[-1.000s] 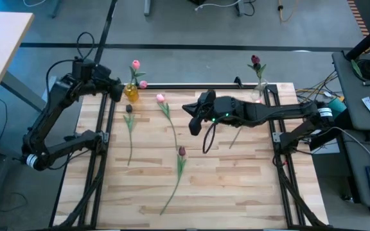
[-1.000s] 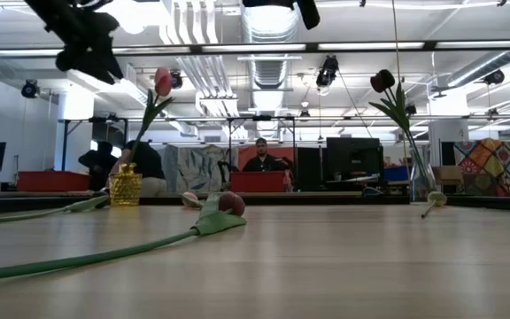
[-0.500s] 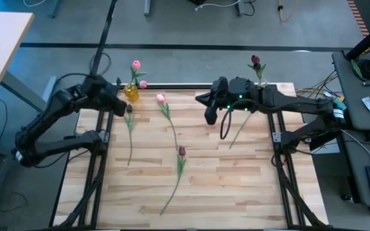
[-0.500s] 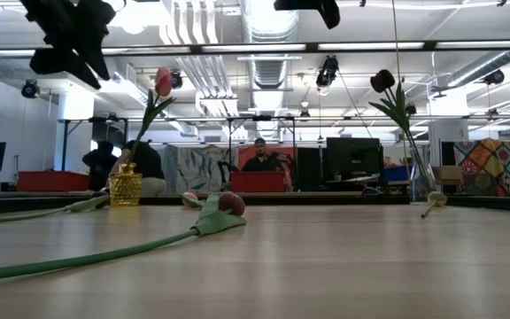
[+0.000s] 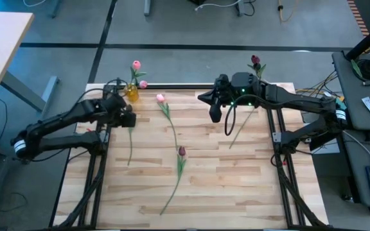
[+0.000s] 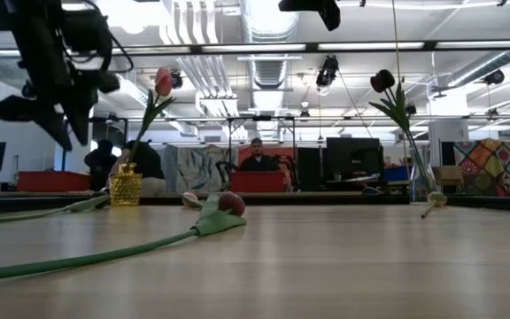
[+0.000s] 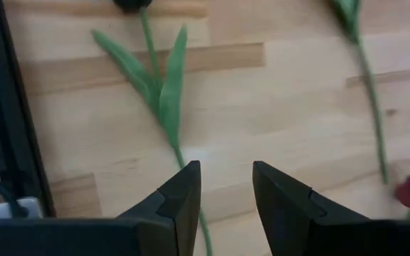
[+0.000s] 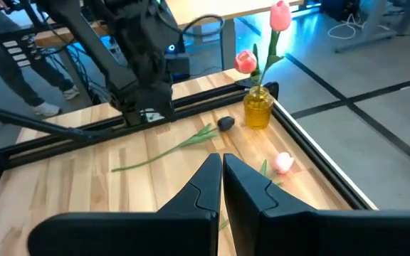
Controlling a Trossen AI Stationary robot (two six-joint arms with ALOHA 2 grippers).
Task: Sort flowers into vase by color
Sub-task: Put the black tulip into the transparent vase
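My left gripper [image 5: 126, 117] [image 7: 223, 190] is open and hovers above the table. Its fingers stand over the stem of a dark maroon tulip [image 5: 129, 131] [image 7: 161, 89] lying flat by the left edge, without touching it. My right gripper [image 5: 214, 110] [image 8: 221, 173] is shut and empty, raised over the far middle. Two pink tulips [image 5: 135, 65] [image 8: 279, 16] stand in a yellow vase [image 5: 132, 92] [image 6: 125, 186]. A dark tulip [image 5: 255, 61] [image 6: 382, 81] stands in a clear vase [image 5: 261, 90]. A pink tulip [image 5: 160, 98] and a maroon one [image 5: 182, 151] [image 6: 230, 204] lie on the table.
Another flower stem [image 5: 240, 128] lies near the clear vase. Black frame rails [image 5: 103, 160] run along the left and right table edges and the far edge. The near half of the wooden table [image 5: 236, 192] has free room. People sit in the room beyond.
My left gripper has swung from beside the yellow vase toward the near side and down, ending over the dark tulip lying at the left. My right gripper has moved from the table's middle toward the far edge and right, nearer the clear vase. The flowers have stayed still.
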